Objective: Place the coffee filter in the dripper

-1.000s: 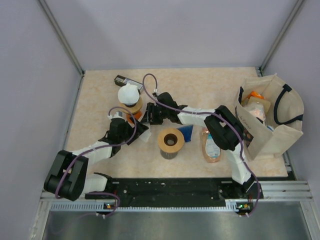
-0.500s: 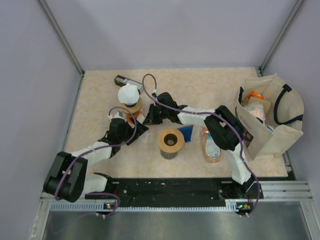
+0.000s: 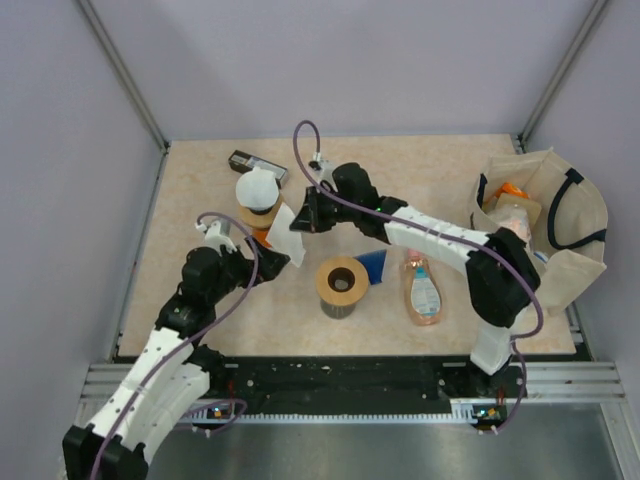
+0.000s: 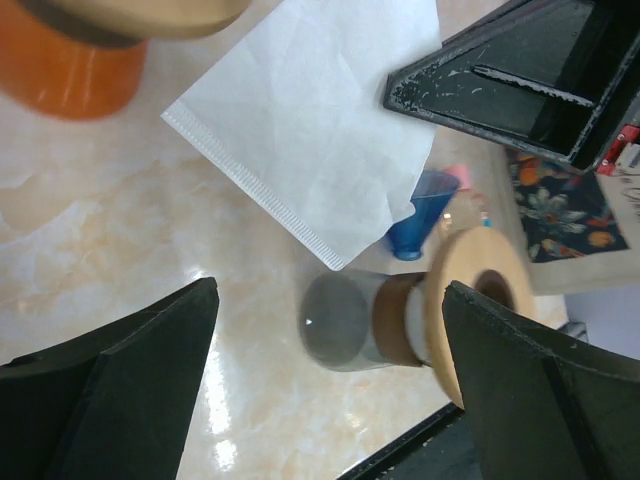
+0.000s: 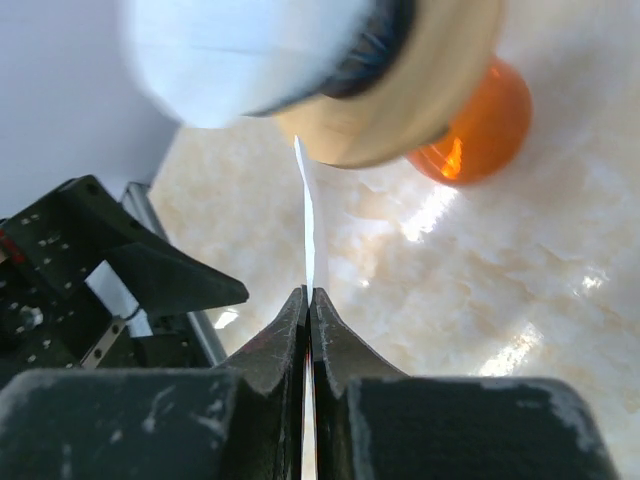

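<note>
Logging the top view first: coffee filter (image 3: 282, 229), white, pinched at one edge by my right fingers (image 3: 306, 216), with the pinch point itself hard to make out. It is held above the counter (image 3: 400, 170), its long axis slanting down toward my left fingers (image 3: 272, 262), which are spread wide near its lower corner. Dripper (image 3: 341, 283), wooden-collared and upright, stands near the filter but apart from it. Orange-based holder (image 3: 258, 192) sits just beside the filter. Blue cup (image 3: 374, 265), bottle (image 3: 423, 290) lying flat and tote bag (image 3: 540, 255) are to the right.

Left wrist view: the filter is a flat fan with its crimped seam toward the lower left. The holder is blurred and cut off at the top edge.

Right wrist view: my fingers are pressed on the filter, which shows edge-on as a thin upright line. The holder's white top is blurred.
</note>
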Action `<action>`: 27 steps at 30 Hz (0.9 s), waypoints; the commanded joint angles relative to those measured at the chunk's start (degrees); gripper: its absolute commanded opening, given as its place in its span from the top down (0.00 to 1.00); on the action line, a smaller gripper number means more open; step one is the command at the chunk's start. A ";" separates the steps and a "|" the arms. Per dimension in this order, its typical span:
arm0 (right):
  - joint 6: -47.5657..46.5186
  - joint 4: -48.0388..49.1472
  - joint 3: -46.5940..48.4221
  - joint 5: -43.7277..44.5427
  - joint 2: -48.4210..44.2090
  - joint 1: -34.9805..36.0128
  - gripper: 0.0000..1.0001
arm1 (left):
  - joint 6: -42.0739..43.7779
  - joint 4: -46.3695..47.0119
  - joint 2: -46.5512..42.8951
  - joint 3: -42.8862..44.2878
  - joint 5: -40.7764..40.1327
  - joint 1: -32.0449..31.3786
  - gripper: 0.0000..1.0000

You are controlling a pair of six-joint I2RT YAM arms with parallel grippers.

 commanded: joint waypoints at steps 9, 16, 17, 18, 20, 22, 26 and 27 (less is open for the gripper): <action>-12.35 -15.80 -3.82 -13.90 -24.39 -6.47 1.00 | 11.91 0.64 -4.56 13.27 20.77 -0.09 0.01; -18.77 -19.59 -7.79 -19.54 -34.42 -8.41 1.00 | 6.75 16.96 6.69 15.30 38.01 -2.10 0.01; -18.86 -19.59 -7.70 -19.62 -34.77 -8.41 1.00 | 6.47 19.26 8.01 15.04 39.15 -3.59 0.01; -18.86 -19.51 -7.44 -19.71 -35.21 -8.41 1.00 | 6.91 20.50 9.07 15.21 39.08 -5.08 0.01; -18.95 -19.51 -6.91 -21.20 -35.39 -8.50 1.00 | 8.84 20.16 11.44 15.91 37.24 -7.90 0.02; -18.78 -19.59 -6.47 -23.48 -35.31 -8.50 1.00 | 10.16 18.49 13.02 16.88 36.18 -9.22 0.06; -19.47 -20.99 -6.29 -23.93 -35.75 -8.59 1.00 | 7.44 24.01 14.35 15.66 37.67 -9.32 0.21; -19.91 -21.61 -6.03 -23.84 -35.75 -8.59 1.00 | 6.83 25.33 14.26 15.48 38.19 -9.40 0.23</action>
